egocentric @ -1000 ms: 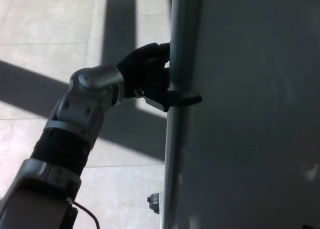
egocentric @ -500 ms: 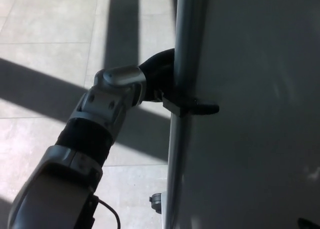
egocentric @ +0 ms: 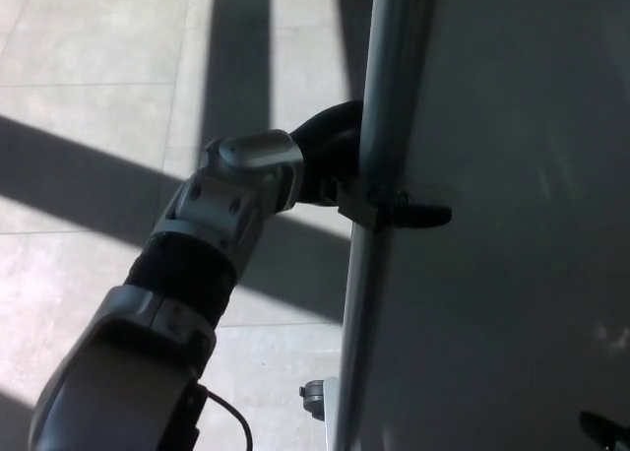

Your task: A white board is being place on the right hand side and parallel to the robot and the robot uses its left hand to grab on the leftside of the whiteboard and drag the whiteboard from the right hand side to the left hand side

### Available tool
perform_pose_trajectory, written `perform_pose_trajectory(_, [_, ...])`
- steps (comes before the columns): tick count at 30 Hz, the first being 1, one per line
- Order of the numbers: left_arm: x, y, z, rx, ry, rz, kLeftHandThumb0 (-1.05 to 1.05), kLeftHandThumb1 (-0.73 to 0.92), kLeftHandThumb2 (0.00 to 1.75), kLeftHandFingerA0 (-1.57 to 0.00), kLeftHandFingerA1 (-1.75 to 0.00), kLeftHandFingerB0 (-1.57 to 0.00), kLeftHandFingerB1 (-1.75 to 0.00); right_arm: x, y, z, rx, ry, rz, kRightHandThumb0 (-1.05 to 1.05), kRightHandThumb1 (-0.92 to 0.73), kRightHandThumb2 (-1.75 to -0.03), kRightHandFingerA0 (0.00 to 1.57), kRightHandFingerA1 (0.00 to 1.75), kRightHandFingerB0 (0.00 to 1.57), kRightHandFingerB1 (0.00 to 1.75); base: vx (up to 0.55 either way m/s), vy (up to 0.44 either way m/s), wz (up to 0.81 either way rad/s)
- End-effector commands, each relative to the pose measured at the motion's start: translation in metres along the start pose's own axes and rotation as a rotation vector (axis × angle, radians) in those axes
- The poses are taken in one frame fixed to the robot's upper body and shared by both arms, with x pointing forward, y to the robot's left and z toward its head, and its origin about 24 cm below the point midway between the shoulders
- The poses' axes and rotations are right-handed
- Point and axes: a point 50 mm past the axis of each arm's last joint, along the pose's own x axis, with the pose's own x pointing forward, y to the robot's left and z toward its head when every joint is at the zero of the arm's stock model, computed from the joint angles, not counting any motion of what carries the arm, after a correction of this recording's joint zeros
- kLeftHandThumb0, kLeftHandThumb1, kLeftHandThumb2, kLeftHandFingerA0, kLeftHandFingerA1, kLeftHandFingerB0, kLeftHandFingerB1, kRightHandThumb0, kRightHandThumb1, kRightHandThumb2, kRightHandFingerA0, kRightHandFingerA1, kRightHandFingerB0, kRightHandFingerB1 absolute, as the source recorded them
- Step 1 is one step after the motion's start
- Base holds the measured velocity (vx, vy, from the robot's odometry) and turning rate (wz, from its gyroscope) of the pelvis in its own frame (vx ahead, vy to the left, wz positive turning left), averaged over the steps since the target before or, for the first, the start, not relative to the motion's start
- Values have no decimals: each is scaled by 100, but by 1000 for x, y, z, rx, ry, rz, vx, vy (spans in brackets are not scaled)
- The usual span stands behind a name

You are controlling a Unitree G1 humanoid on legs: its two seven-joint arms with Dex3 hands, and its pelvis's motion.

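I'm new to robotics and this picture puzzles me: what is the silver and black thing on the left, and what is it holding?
The picture comes from a camera on a humanoid robot's head, looking down. The silver and black limb is its left arm, ending in a black left hand. That hand is closed around the metal left edge of a whiteboard, the large grey surface filling the right side. One finger shows across the board's face. Below lies a tiled floor with sunlight and shadows. The right hand is out of sight.
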Motion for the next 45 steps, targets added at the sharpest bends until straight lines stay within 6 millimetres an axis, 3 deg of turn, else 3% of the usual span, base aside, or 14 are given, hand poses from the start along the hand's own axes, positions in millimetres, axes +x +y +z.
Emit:
perform_pose_trajectory(1, [-11, 1, 1, -196, 31, -260, -8, 81, 75, -81, -140, -85, -126, 5, -7, 10, -28, -31, -18, -31, -88, -67, 78, 56, 43, 33, 0, 0, 0])
perform_pose_trajectory(3, [-13, 4, 4, -218, 48, -259, -2, 80, 70, -76, -153, -78, -135, 8, -7, 14, -24, -40, -18, -30, -89, -67, 77, 56, 42, 33, 0, 0, 0])
perform_pose_trajectory(10, [-28, 14, -3, -241, 66, -269, -14, 75, 64, -76, -156, -81, -133, 11, -6, 18, -12, -46, -16, -29, -87, -67, 78, 56, 43, 33, 0, 0, 0])
perform_pose_trajectory(13, [-36, 19, -5, -203, 53, -289, -9, 79, 62, -66, -161, -78, -134, 13, -6, 21, -22, -56, -13, -30, -87, -67, 79, 56, 43, 33, 0, 0, 0])
perform_pose_trajectory(16, [-52, 31, -11, -215, 64, -277, -11, 71, 61, -72, -159, -76, -143, 15, -5, 23, -37, -61, -9, -31, -88, -67, 79, 56, 42, 33, 0, 0, 0])
perform_pose_trajectory(18, [-62, 40, -12, -170, 71, -210, -13, 71, 67, -80, -153, -83, -133, 17, -5, 25, -41, -62, -9, -31, -88, -67, 78, 55, 42, 33, 0, 0, 0])
perform_pose_trajectory(20, [-69, 45, -14, -155, 73, -199, -12, 76, 68, -70, -157, -78, -136, 17, -5, 27, -39, -67, -10, -30, -88, -67, 77, 56, 42, 33, 0, 0, 0])
perform_pose_trajectory(24, [-95, 63, -19, -175, 120, -128, -14, 72, 72, -80, -152, -83, -133, 17, -7, 26, -42, -59, -14, -30, -88, -67, 76, 55, 42, 33, 0, 0, 0])
perform_pose_trajectory(30, [-129, 80, -23, -218, 114, -73, -13, 77, 65, -74, -157, -80, -138, 16, -6, 25, -50, -61, -10, -29, -89, -67, 75, 56, 42, 33, 0, 0, 0])
perform_pose_trajectory(31, [-134, 81, -24, -220, 104, -73, -11, 77, 69, -79, -153, -86, -123, 15, -6, 24, -47, -59, -9, -29, -89, -67, 75, 56, 42, 33, 0, 0, 0])
perform_pose_trajectory(33, [-144, 85, -25, -218, 98, -63, -10, 76, 71, -81, -152, -89, -120, 15, -6, 23, -31, -52, -10, -30, -88, -67, 76, 56, 43, 33, 0, 0, 0])
perform_pose_trajectory(39, [-168, 92, -20, -204, 116, -4, -1, 73, 84, -77, -163, -80, -147, 15, -6, 23, -43, -52, -14, -29, -88, -67, 79, 56, 43, 33, 0, 0, 0])
perform_pose_trajectory(41, [-182, 95, -18, -159, 94, 2, -7, 80, 73, -78, -160, -83, -138, 16, -6, 24, -50, -53, -12, -29, -89, -67, 78, 56, 42, 33, 0, 0, 0])
perform_pose_trajectory(45, [-199, 100, -15, -145, 94, 27, -10, 84, 64, -68, -168, -77, -146, 18, -5, 28, -42, -62, -7, -29, -89, -67, 76, 56, 42, 33, 0, 0, 0])
